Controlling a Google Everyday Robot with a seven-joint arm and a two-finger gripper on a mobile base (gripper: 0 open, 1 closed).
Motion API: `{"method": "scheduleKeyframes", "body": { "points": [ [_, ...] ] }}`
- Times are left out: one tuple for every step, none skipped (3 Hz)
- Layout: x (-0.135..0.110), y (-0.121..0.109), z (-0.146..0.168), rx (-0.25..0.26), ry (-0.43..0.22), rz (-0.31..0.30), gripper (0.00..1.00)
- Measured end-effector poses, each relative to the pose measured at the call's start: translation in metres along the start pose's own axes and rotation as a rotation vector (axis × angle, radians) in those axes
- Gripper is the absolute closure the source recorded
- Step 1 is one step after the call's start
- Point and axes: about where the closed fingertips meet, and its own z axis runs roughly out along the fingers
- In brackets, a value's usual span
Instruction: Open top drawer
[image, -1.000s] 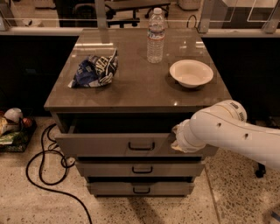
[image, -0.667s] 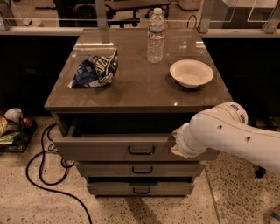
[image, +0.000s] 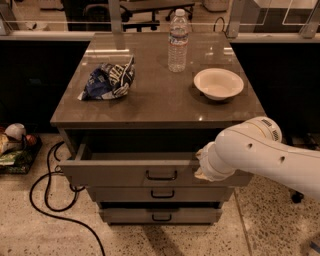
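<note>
My gripper (image: 200, 167) sits at the upper edge of the top drawer (image: 115, 174) front, just right of the black loop handle (image: 161, 175). It is mostly hidden behind the wrist, so I can't tell whether it is wide, narrow or clamped on anything. The white arm (image: 262, 154) comes in from the right edge, low and nearly level. It slopes down toward the drawer from its rounded joint, which is just under the cabinet's right front corner.

The top drawer is in the uppermost slot of the cabinet and is pulled partway out. Its flat front faces me and its long axis runs left-right. The left side wall shows, and a strip of plain grey inside is visible behind the front panel. Below it, the middle drawer (image: 125, 194) and bottom drawer (image: 130, 215) are closed, each with a like handle.

On the cabinet top (image: 160, 100):
- a crumpled blue chip bag (image: 109, 80) at left
- an upright water bottle (image: 178, 42) at back centre
- a white bowl (image: 218, 83) to its right, apart from it

A black cable (image: 47, 195) loops on the speckled floor at left.
</note>
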Motion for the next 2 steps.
{"method": "scheduleKeyframes", "body": {
  "points": [
    [-0.0066,0.0209,-0.0049,-0.071,0.046,-0.01,1.0],
    [-0.0078,0.0244,-0.0059,-0.082,0.053,-0.012,1.0]
  ]
}}
